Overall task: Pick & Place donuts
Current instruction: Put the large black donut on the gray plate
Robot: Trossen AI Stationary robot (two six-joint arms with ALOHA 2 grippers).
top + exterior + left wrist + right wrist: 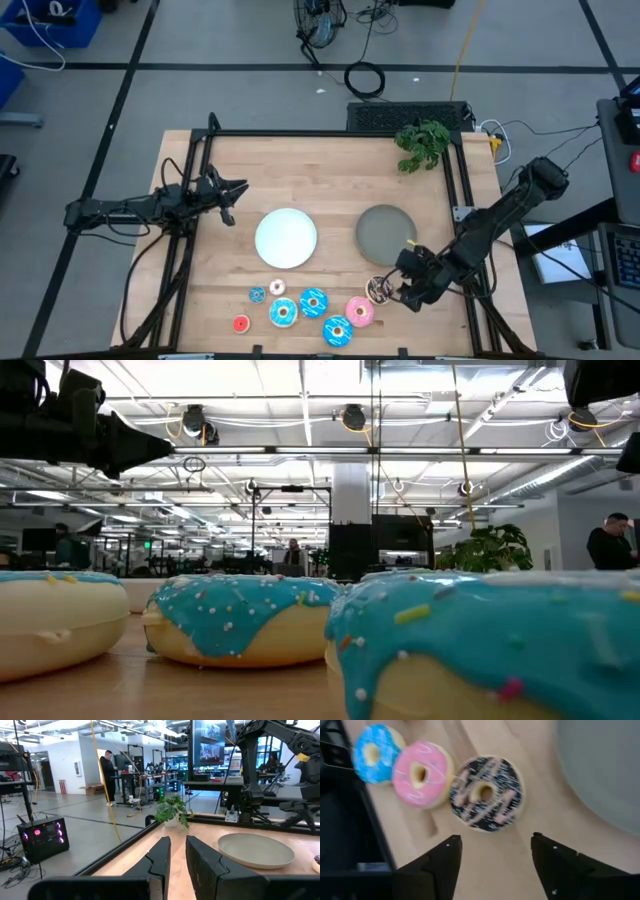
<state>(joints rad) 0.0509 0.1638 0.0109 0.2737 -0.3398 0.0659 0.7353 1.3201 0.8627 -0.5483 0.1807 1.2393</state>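
Several toy donuts lie flat on the wooden table near its front edge: three blue ones, a pink one, a brown one with sprinkles, and tinier blue, white and red ones. My right gripper is open and slants down just right of the brown donut, which lies ahead of its fingertips beside the pink donut. It touches nothing. My left gripper waits at the table's left, level, with a narrow gap between its fingers and nothing in it.
A round white plate and a round grey plate sit mid-table, behind the donuts. A potted plant stands at the far right corner. Black frame rails run along the table's sides. People stand in the room beyond.
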